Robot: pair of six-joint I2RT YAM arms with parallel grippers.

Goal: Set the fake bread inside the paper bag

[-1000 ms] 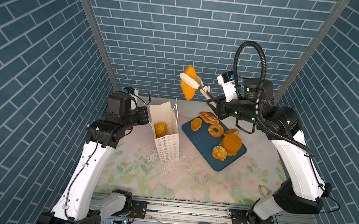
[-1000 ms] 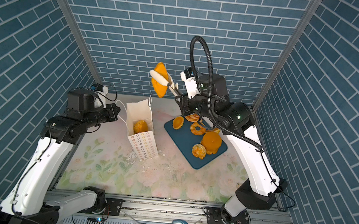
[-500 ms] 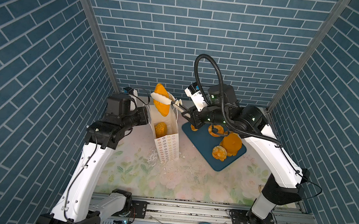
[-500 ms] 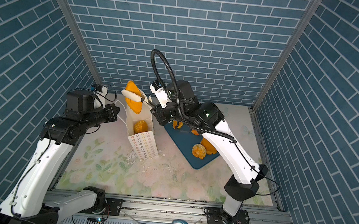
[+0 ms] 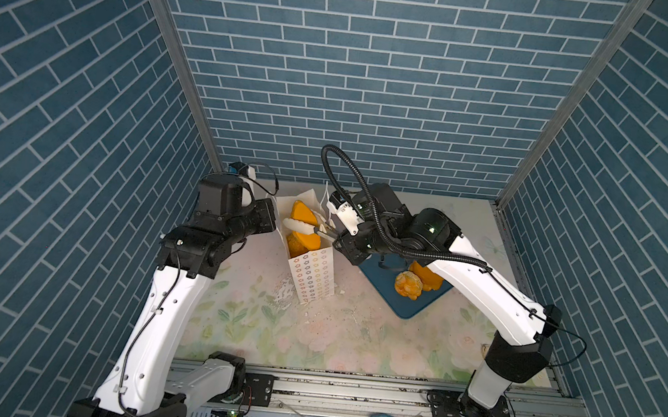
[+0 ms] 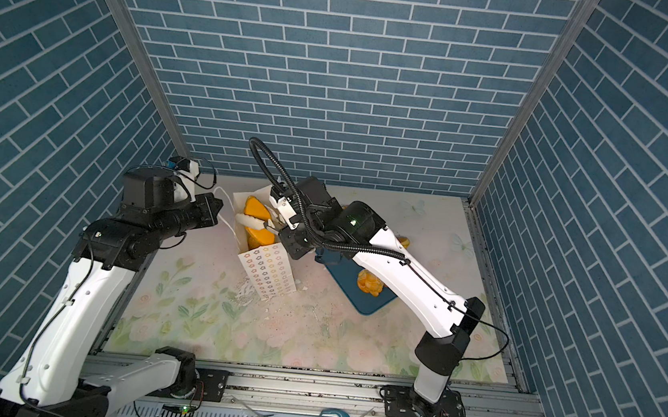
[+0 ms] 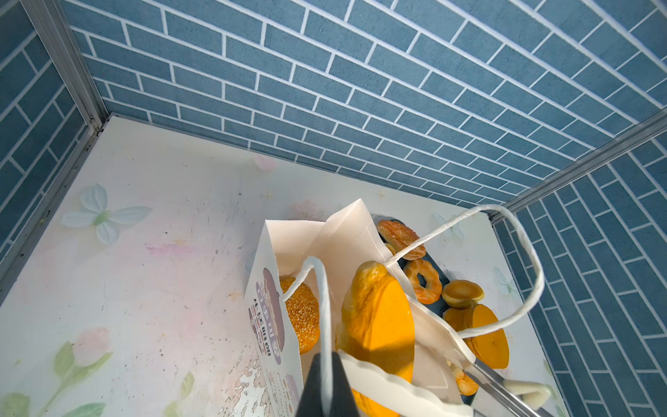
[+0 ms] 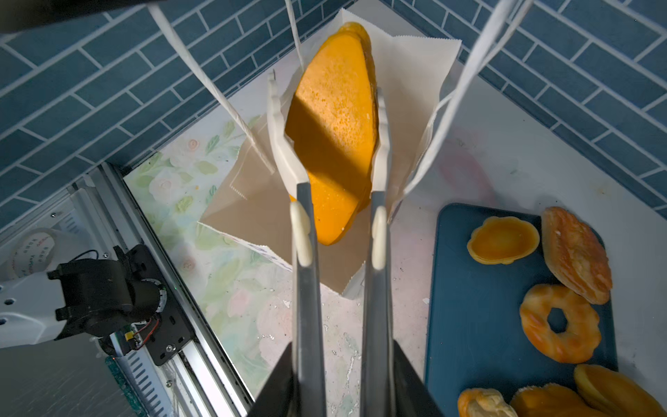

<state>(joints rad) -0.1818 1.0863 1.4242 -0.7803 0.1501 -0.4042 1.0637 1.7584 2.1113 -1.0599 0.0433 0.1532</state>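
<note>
I see the paper bag (image 5: 311, 272) mouth blocked by tongs (image 5: 299, 226), loaf (image 5: 302, 213) and cord handles (image 7: 325, 325); worktop (image 5: 311, 341) in front lies free.

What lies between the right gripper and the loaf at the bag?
Metal tongs: the right gripper holds them, and their white tips flank the loaf at the paper bag mouth. The right wrist view shows it.

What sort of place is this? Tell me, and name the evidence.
Probably a robot lab test cell: left arm and right arm mounted on an aluminium rail, brick-print panel walls boxing in a floral tabletop.
</note>
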